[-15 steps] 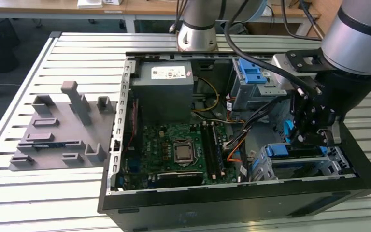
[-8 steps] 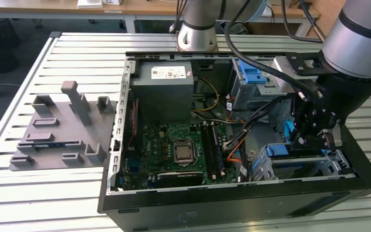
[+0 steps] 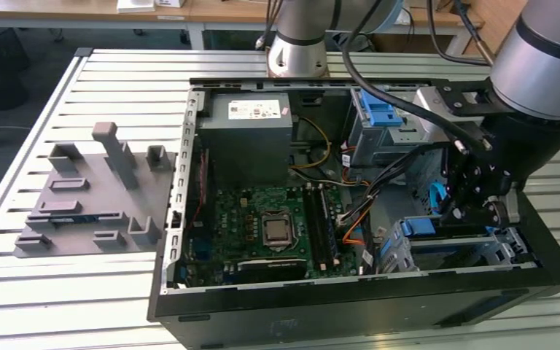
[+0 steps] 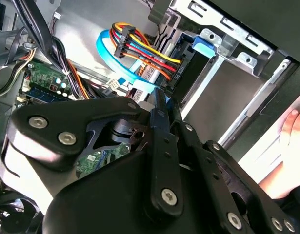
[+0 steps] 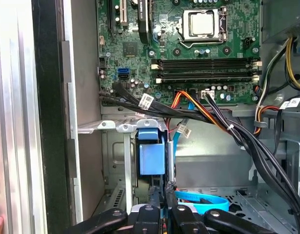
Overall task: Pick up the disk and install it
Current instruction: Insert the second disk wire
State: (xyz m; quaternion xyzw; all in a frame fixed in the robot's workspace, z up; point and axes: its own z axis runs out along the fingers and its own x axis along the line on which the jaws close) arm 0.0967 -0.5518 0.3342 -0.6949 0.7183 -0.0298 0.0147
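First wrist view: gripper (image 5: 162,197) poised at the disk (image 5: 152,153), seated upright in its drive cage (image 5: 115,127); fingers drawn together. Likely pressing it home.

Arm (image 3: 542,65) bent downward, claw (image 5: 164,192) fingers together

I see an open computer case (image 3: 358,306) on the slatted tabletop (image 3: 85,292), a grey fixture block (image 3: 90,197) beside it.

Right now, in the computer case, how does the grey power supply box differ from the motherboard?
The power supply box is grey with a white sticker; the motherboard is green and crowded with parts. The box stands tall; the board lies flat. Both sit inside the case.
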